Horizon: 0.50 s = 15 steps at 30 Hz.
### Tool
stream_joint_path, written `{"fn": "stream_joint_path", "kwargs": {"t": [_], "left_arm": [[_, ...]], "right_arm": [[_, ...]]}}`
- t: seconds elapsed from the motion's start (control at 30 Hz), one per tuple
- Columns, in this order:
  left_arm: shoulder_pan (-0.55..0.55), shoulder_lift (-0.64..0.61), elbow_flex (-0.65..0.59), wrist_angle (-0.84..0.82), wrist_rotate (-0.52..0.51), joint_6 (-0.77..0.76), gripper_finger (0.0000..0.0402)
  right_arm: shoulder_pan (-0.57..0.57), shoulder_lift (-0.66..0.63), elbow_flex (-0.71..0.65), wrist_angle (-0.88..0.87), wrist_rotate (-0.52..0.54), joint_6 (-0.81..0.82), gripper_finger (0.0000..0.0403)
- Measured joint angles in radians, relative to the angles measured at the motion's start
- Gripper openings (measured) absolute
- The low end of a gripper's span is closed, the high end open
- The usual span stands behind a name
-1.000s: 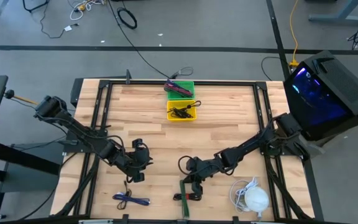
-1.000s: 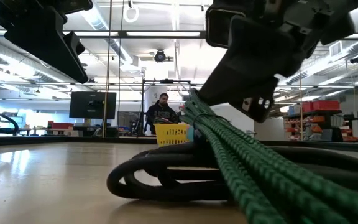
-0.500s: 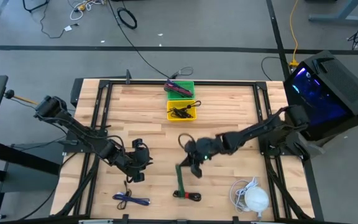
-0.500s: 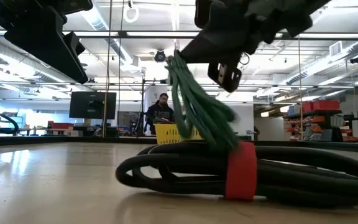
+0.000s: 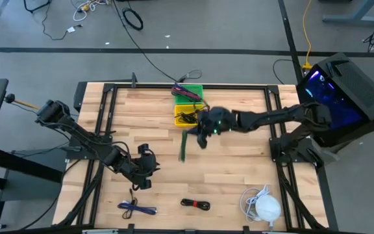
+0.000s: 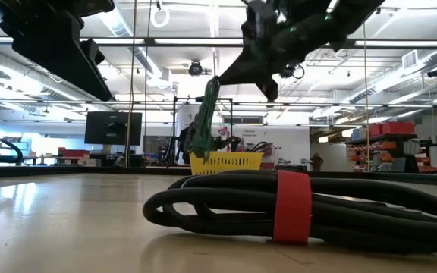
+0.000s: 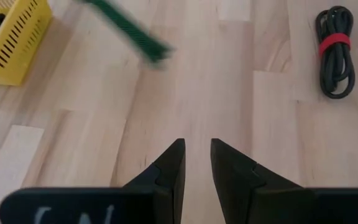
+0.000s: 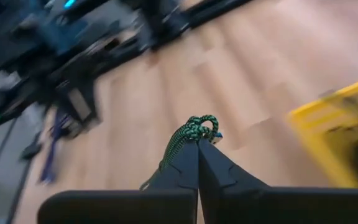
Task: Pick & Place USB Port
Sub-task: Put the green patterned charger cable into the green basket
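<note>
- The right hand (image 5: 203,135) is up off the worktop (image 5: 239,175), just beside the yellow bin (image 5: 190,116), at about 5 o'clock from it in the high view.
- Its fingers (image 8: 191,163) are pinched together on a green braided cable (image 5: 183,145); the looped end of the cable pokes out just past the fingertips in the right wrist view.
- The rest of the green braided cable hangs down from the grip, clear of the wood in the low view, its free end toward 6 o'clock.
- The green bin (image 5: 188,93) touches the yellow bin at its 12 o'clock side; both hold dark cables.
- A black cable with a red strap (image 5: 195,205) lies coiled on the worktop well toward 6 o'clock from the right hand, with nothing touching it.
- The left hand (image 5: 143,174) waits low over the worktop at about 8 o'clock from the centre, its fingers (image 7: 171,169) set a narrow gap apart with nothing between them.
- A blue cable bundle (image 5: 136,208) lies near 6 o'clock from the left hand.
- A white cable bundle (image 5: 261,205) sits at the worktop's 4 o'clock corner.
</note>
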Motion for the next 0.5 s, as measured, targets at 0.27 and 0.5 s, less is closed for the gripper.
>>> {"fn": "stream_joint_path", "kwargs": {"t": [0.27,0.5], "left_arm": [[0.0,0.0,0.0,0.0,-0.014,0.004,0.008],[0.0,0.0,0.0,0.0,-0.015,0.005,0.008]], "right_arm": [[-0.178,0.0,0.053,0.032,0.009,-0.057,0.0],[-0.25,0.0,0.203,-0.095,0.117,-0.138,0.0]]}}
